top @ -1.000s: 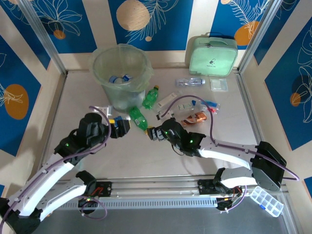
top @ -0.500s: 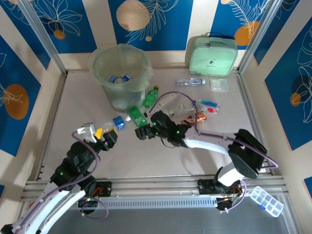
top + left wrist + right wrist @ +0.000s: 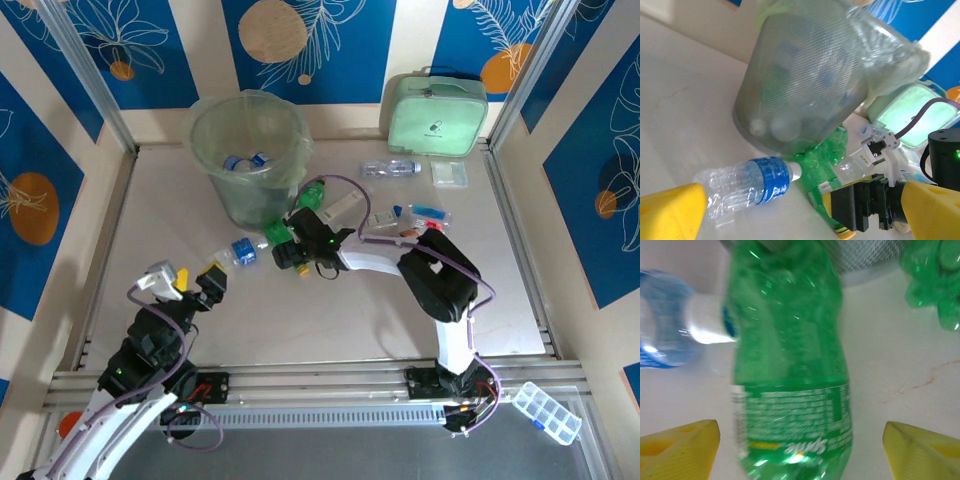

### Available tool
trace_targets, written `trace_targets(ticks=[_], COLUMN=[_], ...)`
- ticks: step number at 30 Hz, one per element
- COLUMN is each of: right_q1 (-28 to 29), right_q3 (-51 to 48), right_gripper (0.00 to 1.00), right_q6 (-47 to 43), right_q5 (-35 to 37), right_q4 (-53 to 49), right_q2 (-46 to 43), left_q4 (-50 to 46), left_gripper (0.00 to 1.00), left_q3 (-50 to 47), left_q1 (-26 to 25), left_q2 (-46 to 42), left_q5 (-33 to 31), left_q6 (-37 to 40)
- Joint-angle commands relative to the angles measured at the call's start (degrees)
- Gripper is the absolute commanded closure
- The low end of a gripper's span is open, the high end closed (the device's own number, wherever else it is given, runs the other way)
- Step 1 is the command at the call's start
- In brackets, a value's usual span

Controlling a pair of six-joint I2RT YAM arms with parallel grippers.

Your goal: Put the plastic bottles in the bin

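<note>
**A:** How is the right hand [image 3: 801, 450] set?

**B:** Its fingers are wide apart and hold nothing. They straddle the green bottle [image 3: 790, 365], which lies on the table [image 3: 890, 365] between them with its labelled end nearest the hand.

**A:** How will it handle?

**B:** It looks empty, so it should be light. The plastic is thin and slick, so it will probably dent and could squirt free. I'd close gently across the labelled belly.

**A:** And beyond it?

**B:** The clear bottle [image 3: 665, 325] has its neck against the green one's left side. Straight ahead is the wall of the bin [image 3: 870, 252]. The left hand [image 3: 198, 280] is also apart and empty.
</note>
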Motion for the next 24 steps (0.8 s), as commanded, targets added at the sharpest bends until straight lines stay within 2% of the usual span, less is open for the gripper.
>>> trace_targets(ticks=[1, 6, 8, 17, 21, 24], right_q1=[-0.6, -0.8, -0.8, -0.6, 0.7, 2.5], right_q3=[3.1, 3.4, 3.1, -2.6, -7.3, -10.4], right_gripper=[0.17, 0.32, 0.34, 0.51, 0.52, 0.52], right_q6=[-0.2, 0.0, 0.3, 1.8, 1.5, 1.3], right_q5=[-2.8, -4.5, -4.6, -3.5, -3.2, -1.9], right_q4=[-0.8, 1.5, 2.2, 6.6, 9.4, 10.2], right_q2=[2.8, 5.3, 5.4, 1.2, -4.3, -8.9], left_q4=[-2.3, -2.8, -2.3, 0.8, 3.7, 8.4], left_gripper=[0.01, 0.01, 0.01, 0.01, 0.02, 0.02], left_q3=[-1.3, -1.2, -1.4, -1.3, -1.3, -1.2], left_q1=[1.5, 1.9, 1.9, 2.0, 1.9, 1.9], left_q2=[-0.3, -0.2, -0.1, 2.1, 5.3, 8.9], left_q5=[-2.6, -3.5, -3.0, -1.3, 1.5, 6.9], left_q6=[-5.1, -6.7, -6.5, -5.5, -3.9, -1.1])
